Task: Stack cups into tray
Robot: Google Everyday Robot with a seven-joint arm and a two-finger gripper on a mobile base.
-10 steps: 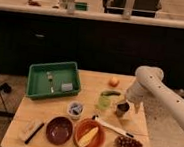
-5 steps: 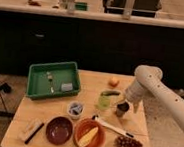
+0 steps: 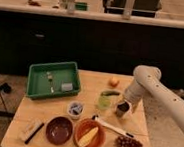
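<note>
Green plastic tray [image 3: 37,85] stands at the back left of the wooden tabletop [image 3: 134,124], and only small items lie inside it, no cup. Compared with the two earlier views almost nothing is different: the white arm [image 3: 156,91] keeps the same bent pose, and the gripper [image 3: 122,109] remains low at the right side of the tabletop, at the dark grey tumbler [image 3: 121,111]. The jaws are not yet clenched on this tumbler but still open. The light green cup [image 3: 105,100] stands just beside it on the left, well apart from the tray. In front are a small grey cup [image 3: 75,108], a brown bowl [image 3: 59,130], an orange bowl [image 3: 88,135] and grapes [image 3: 129,143]. To my judgement the pause means a grasp is being settled, so the stacking has not yet begun.
</note>
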